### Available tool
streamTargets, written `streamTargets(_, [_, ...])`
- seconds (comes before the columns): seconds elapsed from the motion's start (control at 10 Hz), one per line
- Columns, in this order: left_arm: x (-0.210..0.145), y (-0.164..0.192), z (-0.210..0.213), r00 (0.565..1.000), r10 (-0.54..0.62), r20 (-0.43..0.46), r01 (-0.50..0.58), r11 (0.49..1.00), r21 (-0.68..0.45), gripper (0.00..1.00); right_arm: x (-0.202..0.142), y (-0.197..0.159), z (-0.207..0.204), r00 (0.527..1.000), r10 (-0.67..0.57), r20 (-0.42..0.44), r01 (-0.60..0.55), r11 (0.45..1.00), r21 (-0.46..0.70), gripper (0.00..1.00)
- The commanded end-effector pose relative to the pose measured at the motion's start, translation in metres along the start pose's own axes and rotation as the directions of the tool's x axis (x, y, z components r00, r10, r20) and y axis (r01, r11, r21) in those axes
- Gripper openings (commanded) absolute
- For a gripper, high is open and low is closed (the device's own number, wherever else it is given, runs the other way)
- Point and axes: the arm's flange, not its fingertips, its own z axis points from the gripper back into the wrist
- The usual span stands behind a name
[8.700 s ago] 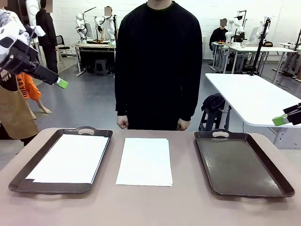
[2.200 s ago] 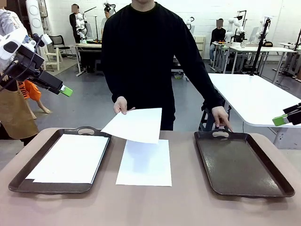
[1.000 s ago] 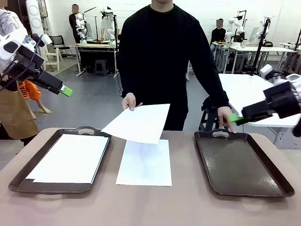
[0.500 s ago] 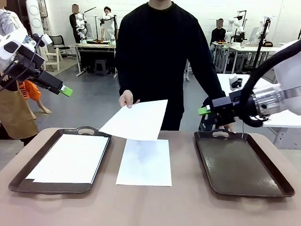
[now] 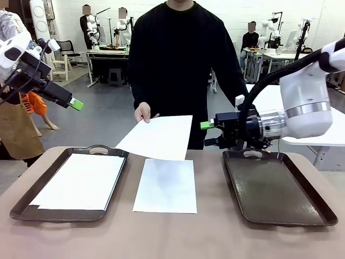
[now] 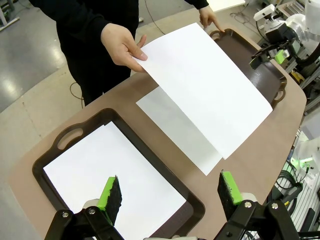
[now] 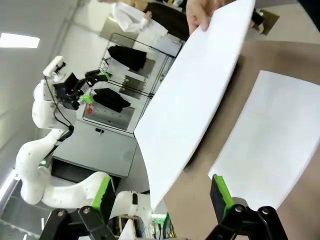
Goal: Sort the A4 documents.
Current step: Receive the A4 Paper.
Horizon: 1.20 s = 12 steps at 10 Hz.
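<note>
Jaws standing apart on left pincer (image 5: pixel 74 102) and right pincer (image 5: pixel 207 134). Sheet (image 5: pixel 81 181) lying in tray (image 5: pixel 59 216) below left pincer; hand (image 5: pixel 143 112) holding another sheet (image 5: pixel 159 137) beside right pincer.

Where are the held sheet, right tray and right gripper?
held sheet (image 5: pixel 156 137), front view, middle of the page
right tray (image 5: pixel 275 194), front view, bare floor
right gripper (image 5: pixel 207 134), front view, between its fingertips

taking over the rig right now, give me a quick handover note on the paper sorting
Left gripper: open, holding nothing, raised over the left tray.
Right gripper: open, pointing at the free edge of the raised A4 sheet, not touching it.
The person's hand holds that sheet above the centre stack on the table.
Done: paper lies in the left tray; the right tray holds none.
Left: probably take the offered sheet, tray it, then sort the stack.
</note>
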Motion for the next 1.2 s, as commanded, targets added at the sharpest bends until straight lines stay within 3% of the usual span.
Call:
streamTargets(0.0, [-0.001,0.002,0.001,1.000,-0.011,0.004,0.012,1.000,-0.004,1.00,0.010,-0.008,-0.025,0.999,-0.031,0.011,0.031,0.999,0.037,1.00])
streamTargets(0.3, [-0.001,0.002,0.001,1.000,-0.011,0.004,0.012,1.000,-0.004,1.00,0.014,-0.020,-0.063,0.992,-0.122,0.029,0.120,0.989,0.087,1.00])
streamTargets(0.7, [-0.001,0.002,0.001,1.000,-0.011,0.004,0.012,1.000,-0.004,1.00,0.024,-0.043,-0.079,0.971,-0.220,0.094,0.208,0.971,0.122,1.00])
streamTargets(1.1, [-0.001,0.002,0.001,1.000,-0.011,0.004,0.012,1.000,-0.004,1.00,0.026,-0.050,-0.090,0.967,-0.240,0.087,0.232,0.968,0.092,1.00])
